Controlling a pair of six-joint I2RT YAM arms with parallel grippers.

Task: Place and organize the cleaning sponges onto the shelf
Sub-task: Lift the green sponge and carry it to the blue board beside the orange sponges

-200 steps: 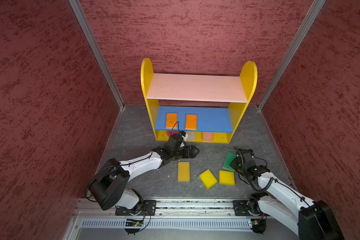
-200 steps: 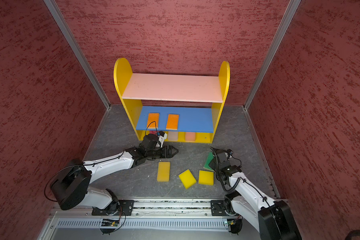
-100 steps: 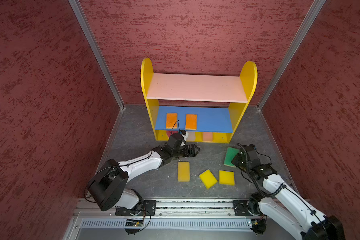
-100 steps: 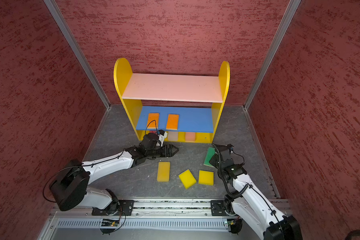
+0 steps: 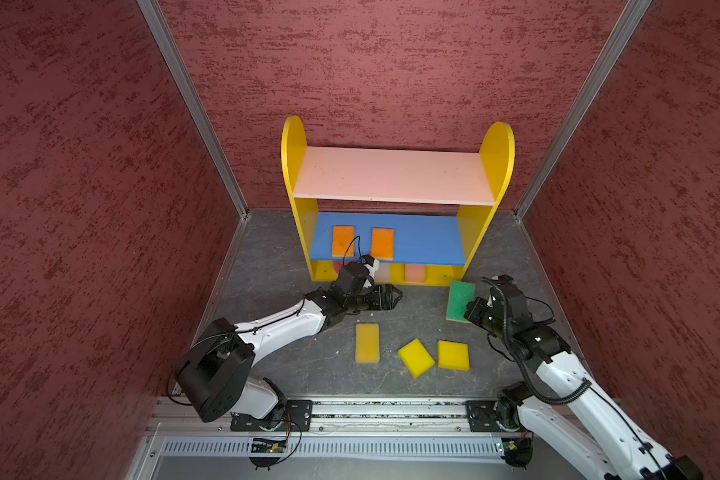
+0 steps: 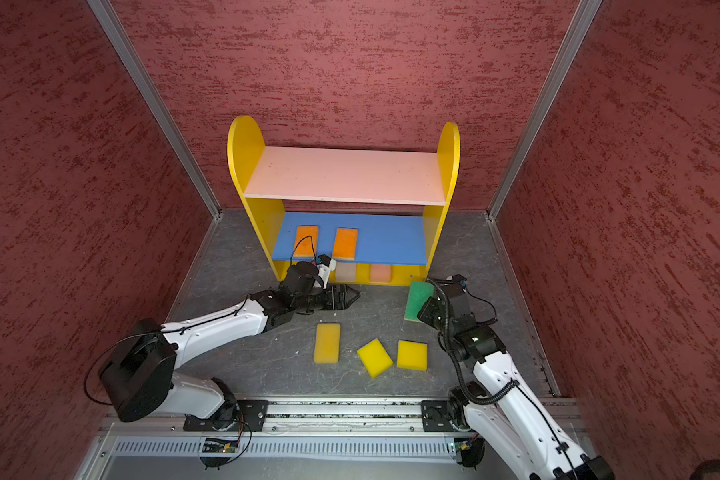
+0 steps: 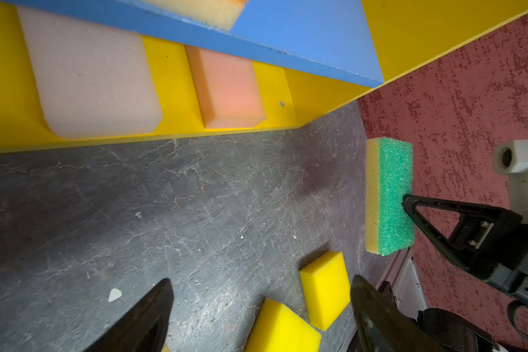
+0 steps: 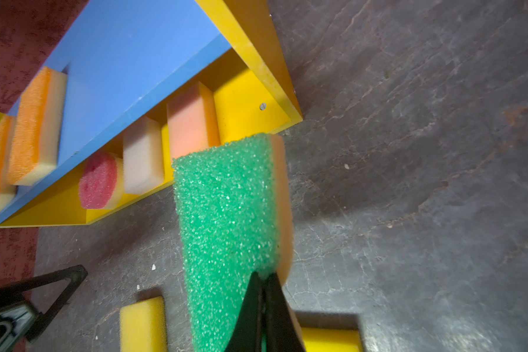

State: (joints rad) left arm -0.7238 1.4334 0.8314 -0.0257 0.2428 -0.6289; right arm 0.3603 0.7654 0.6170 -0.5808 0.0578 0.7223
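- Bright and even from overhead in both top views, with no glare on the pale pink upper board of the yellow-sided wooden shelf [image 5: 391, 174].
- Only thin, soft shadows around the flat yellow rectangular foam sponge [image 5: 367, 343] on the dark grey stone-look floor [image 5: 275, 266].
- Straight-lined even toward the frame edges, as at the slanting aluminium corner post [image 5: 192, 104].
- Dimmer in the wrist views, and soft and out of focus at the black plastic fingertips [image 7: 153, 307] of the left gripper [image 7: 261, 282].
- Crisp on the sparkling green-topped foam sponge [image 8: 226, 207], with a broad dark shadow on the floor beside it and softening toward the edges.
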